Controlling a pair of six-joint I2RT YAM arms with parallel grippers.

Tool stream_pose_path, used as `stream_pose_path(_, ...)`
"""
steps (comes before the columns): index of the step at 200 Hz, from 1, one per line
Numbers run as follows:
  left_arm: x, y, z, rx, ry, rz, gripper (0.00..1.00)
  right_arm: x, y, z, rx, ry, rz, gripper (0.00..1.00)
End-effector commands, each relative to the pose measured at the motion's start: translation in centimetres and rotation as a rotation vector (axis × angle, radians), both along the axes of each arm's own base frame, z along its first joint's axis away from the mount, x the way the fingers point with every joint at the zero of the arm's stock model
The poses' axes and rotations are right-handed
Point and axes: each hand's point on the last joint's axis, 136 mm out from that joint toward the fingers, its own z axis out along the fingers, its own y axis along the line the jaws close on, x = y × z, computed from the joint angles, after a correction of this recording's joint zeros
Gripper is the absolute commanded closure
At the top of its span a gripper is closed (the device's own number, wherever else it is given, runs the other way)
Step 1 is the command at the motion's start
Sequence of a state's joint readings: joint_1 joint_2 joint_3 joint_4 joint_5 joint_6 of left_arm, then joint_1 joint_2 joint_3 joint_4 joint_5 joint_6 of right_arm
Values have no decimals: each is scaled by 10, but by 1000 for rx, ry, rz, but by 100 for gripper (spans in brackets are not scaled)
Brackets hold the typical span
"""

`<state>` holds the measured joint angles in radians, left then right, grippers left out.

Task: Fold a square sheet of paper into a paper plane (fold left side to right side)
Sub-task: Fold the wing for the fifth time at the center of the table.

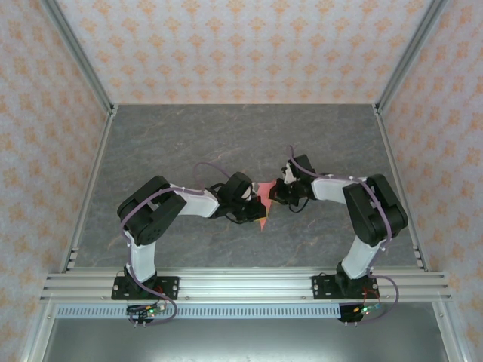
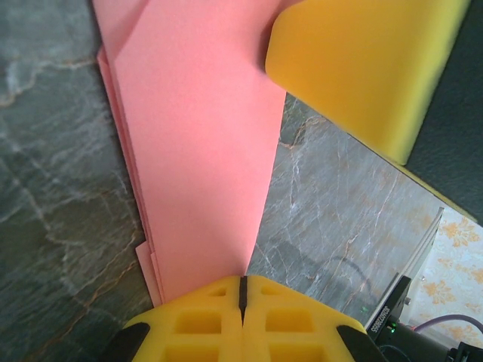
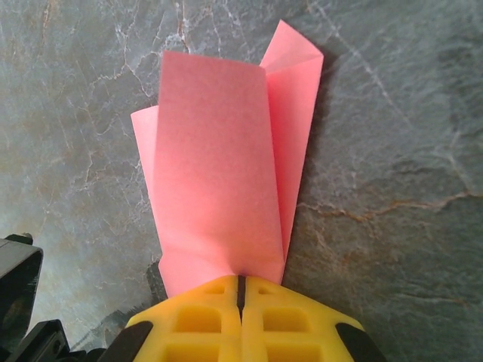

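Note:
The square sheet of paper (image 1: 263,205) is salmon pink and folded into a slim, layered dart shape, lying between my two grippers on the middle of the table. My left gripper (image 1: 253,204) is shut on one end. In the left wrist view the paper (image 2: 196,151) runs from the closed jaws (image 2: 243,280) up to the frame's top. My right gripper (image 1: 275,192) is shut on the other end. In the right wrist view the paper (image 3: 219,166) fans into loose flaps beyond the closed jaws (image 3: 241,279). A yellow right fingertip (image 2: 355,68) shows beside the paper in the left wrist view.
The dark stone table (image 1: 189,143) lies under both grippers. An aluminium rail (image 1: 241,283) runs along the near edge, and slanted frame posts (image 1: 79,56) (image 1: 407,56) stand at the back corners. Patterned walls enclose the table on three sides.

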<state>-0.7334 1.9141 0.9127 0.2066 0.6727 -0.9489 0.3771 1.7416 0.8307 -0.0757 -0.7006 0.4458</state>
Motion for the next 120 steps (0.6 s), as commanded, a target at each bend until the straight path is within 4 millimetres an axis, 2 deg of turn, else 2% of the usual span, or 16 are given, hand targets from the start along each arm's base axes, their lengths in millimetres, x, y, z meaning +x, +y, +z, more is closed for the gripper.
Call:
stream_pose_path(1, -35, 35, -52, 193, 133, 7, 100, 33, -21, -2, -75, -86, -60, 100)
stream_pose_path(65, -35, 36, -54, 195, 135, 8, 100, 45, -19, 5, -60, -109, -57, 100)
stream_pose_path(120, -35, 36, -53, 195, 134, 7, 100, 55, -23, 0, -67, -102, -64, 100)
